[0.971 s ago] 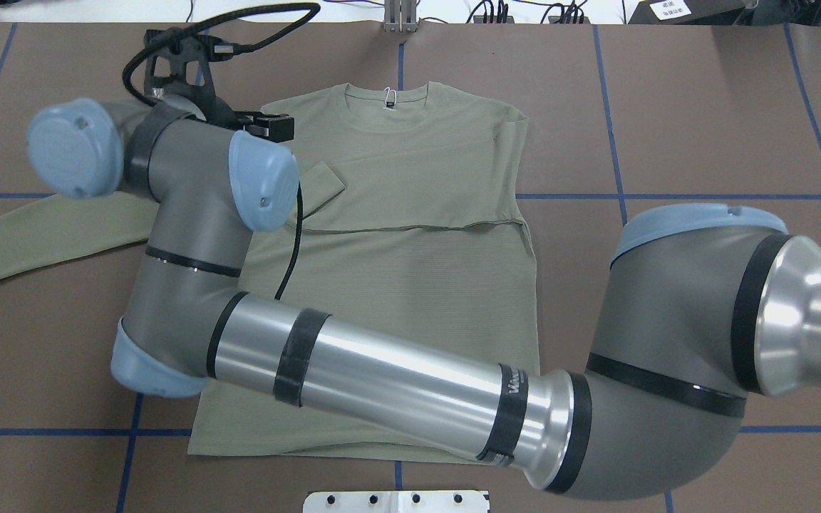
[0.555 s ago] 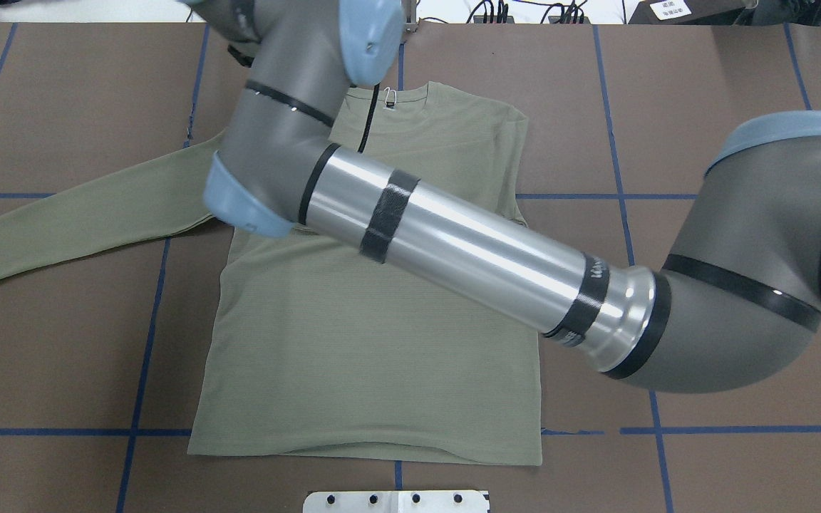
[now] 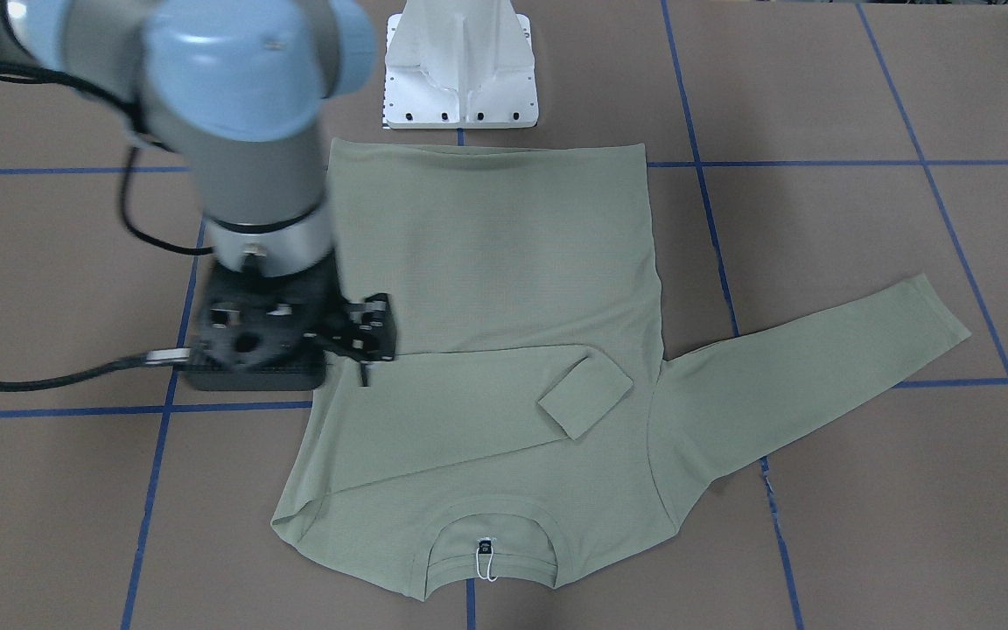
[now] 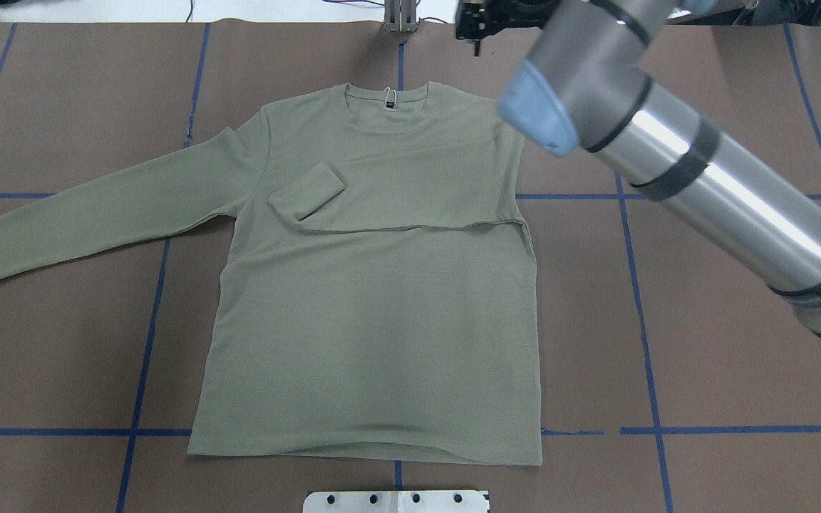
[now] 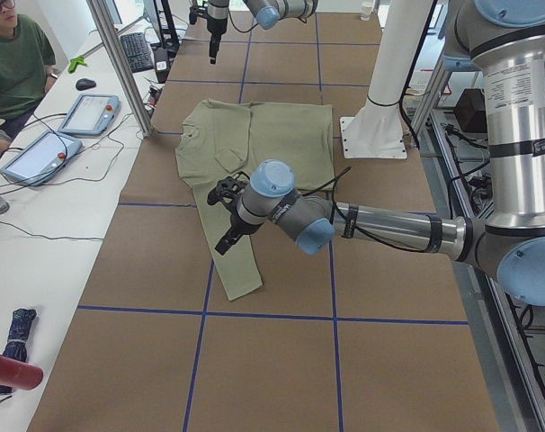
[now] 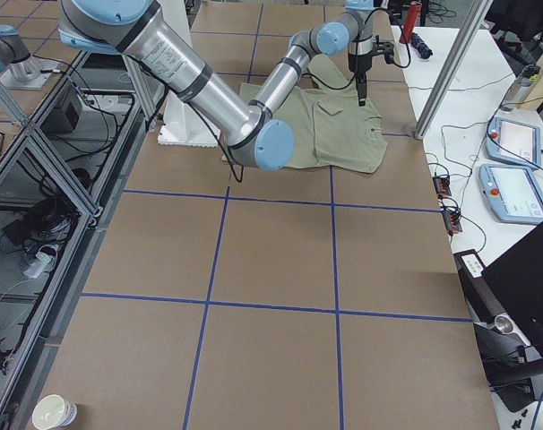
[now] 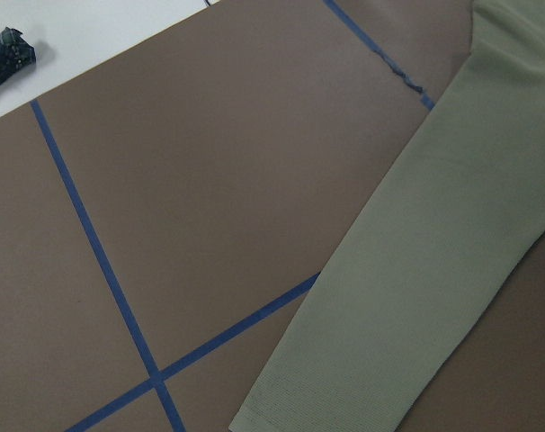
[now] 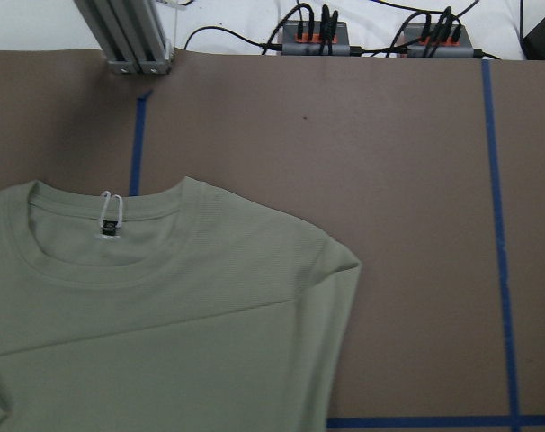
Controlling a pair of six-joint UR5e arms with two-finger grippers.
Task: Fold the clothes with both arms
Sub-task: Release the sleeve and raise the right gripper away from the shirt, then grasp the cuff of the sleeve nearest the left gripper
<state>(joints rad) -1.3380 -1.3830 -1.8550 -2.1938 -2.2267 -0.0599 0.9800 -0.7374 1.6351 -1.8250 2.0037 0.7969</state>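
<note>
Shirt: we see the sage-green shirt (image 4: 382,299) spread flat on the table (image 4: 703,320). Its hem (image 4: 368,449) is just beside the white pedestal (image 3: 460,70) and its collar is on the side farthest from the pedestal.
Sleeves: the right sleeve (image 4: 417,192) lies folded across the chest, with its cuff (image 4: 308,191) resting on the body. The left sleeve (image 4: 97,214) is stretched out on the table, slanting away to the pedestal's left, not yet folded.
Right pincer: the right pincer (image 3: 364,346) hangs over the shirt's right shoulder edge, well apart from the pedestal. No cloth hangs from it. We cannot tell how far its jaws stand apart.
Left pincer: the left pincer (image 5: 226,220) hovers near the left sleeve, well to the pedestal's left. Its wrist camera shows the sleeve end and bare table. We cannot tell its opening, and we see nothing held.
Handling: we judge the knit to be light, soft and limp. It should sag from any single hold and stretch if dragged, but it is not fragile.
Where to take hold: we would pinch the left sleeve at its end, the part farthest from the pedestal, and carry it across the chest.
Containers: none takes part in the task. A paper cup (image 6: 55,412) stands well apart from the pedestal, and we cannot tell what is in it.
</note>
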